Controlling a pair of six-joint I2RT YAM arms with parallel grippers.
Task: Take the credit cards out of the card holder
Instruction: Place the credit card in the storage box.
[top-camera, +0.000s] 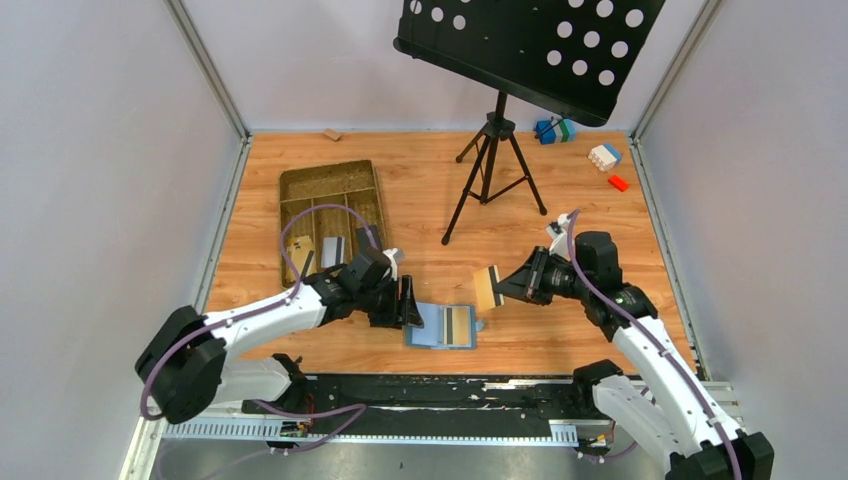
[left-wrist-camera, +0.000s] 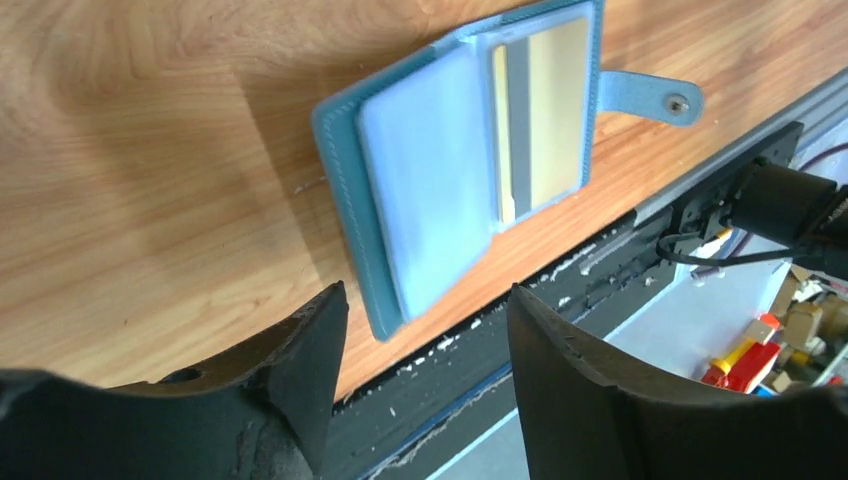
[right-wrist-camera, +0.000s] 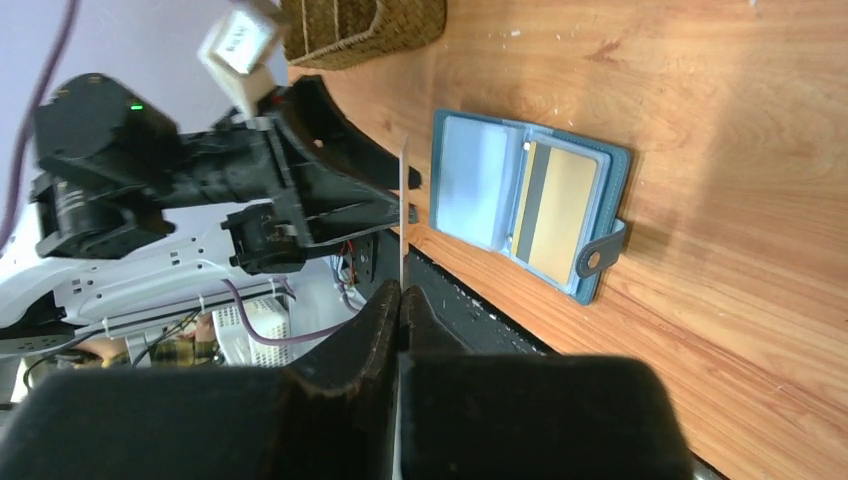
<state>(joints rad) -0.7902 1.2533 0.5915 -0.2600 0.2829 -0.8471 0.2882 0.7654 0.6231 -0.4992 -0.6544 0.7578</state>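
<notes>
1. My left gripper (left-wrist-camera: 428, 298) stands fairly wide with nothing between its fingers. It hovers at the left edge of the holder (left-wrist-camera: 440, 190), and I can't tell whether it touches it.
2. My right gripper (right-wrist-camera: 400, 300) is pinched tight on the held card (top-camera: 488, 288). That card is thin, tan-gold and rectangular, with a dark stripe along one side. It is up off the table (top-camera: 420, 190), by the holder's far right corner. My right wrist view shows it only edge-on, as a thin line.
3. The holder lies open and flat near the table's near edge, at the middle, between the two grippers. It has a blue stitched cover and clear, glossy plastic sleeves inside. A tab (left-wrist-camera: 650, 95) with a small metal snap stud sticks out on its right.
4. A sleeved card (left-wrist-camera: 545, 120), gold with a dark stripe, sits in the holder's right half. The left sleeve looks pale blue.
5. I can't read any writing. The print on the white tag (right-wrist-camera: 235, 45) on the left arm is too blurred.
6. A brown woven compartmented tray (top-camera: 290, 200) sits far left, with tray cards (top-camera: 333, 248) lying in its near end.
7. A black perforated music stand (top-camera: 530, 40) on a tripod stands at the far side. Coloured toy blocks (top-camera: 605, 157) lie far right on the wood-grain table.
</notes>
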